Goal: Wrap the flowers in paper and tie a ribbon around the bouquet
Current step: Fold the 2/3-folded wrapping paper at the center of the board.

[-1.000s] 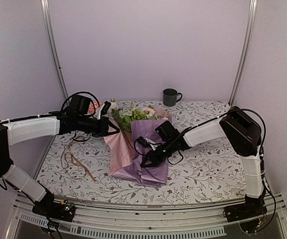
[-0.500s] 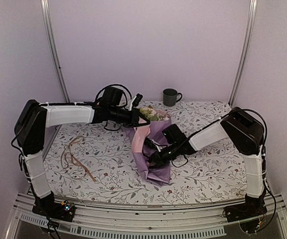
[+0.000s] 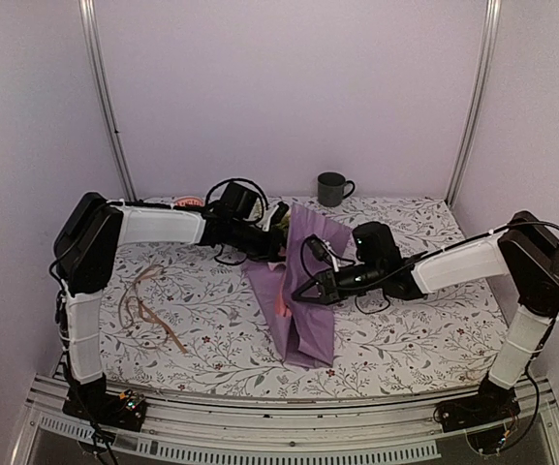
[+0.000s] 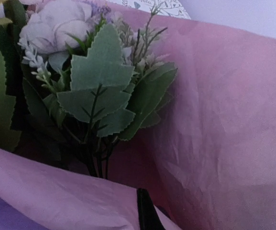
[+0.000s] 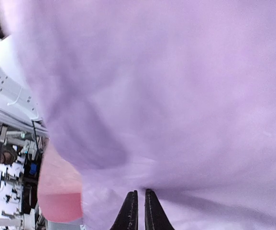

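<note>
The lilac paper [image 3: 303, 325] lies folded into a narrow cone in the middle of the table, and the flowers are almost hidden inside it. The left wrist view shows the flowers [image 4: 99, 91] nested in the paper [image 4: 224, 120], green leaves and a pale bloom. My left gripper [image 3: 275, 242] is shut on the paper's upper edge; only one finger [image 4: 145, 211] shows. My right gripper [image 3: 304, 291] is at the cone's middle from the right, its jaws [image 5: 140, 192] shut on a fold of the paper [image 5: 176, 72]. The beige ribbon [image 3: 141, 308] lies loose at the left.
A dark mug [image 3: 333, 188] stands at the back, behind the cone. The floral table cloth [image 3: 415, 329] covers the table. Metal frame posts rise at the back left [image 3: 105, 97] and back right [image 3: 473, 97].
My left arm has swung right, pulling the paper's left side over the flowers. The sheet has narrowed into a cone. My right arm has shifted slightly right and risen.
</note>
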Controlling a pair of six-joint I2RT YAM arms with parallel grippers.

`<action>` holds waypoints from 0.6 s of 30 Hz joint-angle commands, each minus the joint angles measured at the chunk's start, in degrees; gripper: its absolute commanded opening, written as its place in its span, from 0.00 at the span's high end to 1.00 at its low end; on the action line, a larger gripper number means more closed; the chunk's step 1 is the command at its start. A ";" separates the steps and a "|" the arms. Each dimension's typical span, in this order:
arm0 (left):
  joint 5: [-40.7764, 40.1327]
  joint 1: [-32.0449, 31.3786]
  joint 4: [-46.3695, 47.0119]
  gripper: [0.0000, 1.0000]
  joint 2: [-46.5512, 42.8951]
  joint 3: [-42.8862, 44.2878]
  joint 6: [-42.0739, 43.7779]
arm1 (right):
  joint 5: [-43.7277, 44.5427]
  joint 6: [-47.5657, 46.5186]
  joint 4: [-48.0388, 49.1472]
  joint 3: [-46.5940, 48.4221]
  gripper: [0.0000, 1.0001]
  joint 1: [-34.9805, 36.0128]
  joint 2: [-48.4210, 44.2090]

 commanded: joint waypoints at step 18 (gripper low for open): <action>-5.02 -4.70 -0.14 1.00 -15.57 -9.48 1.45 | 0.46 0.56 -8.41 17.52 0.96 -3.37 26.37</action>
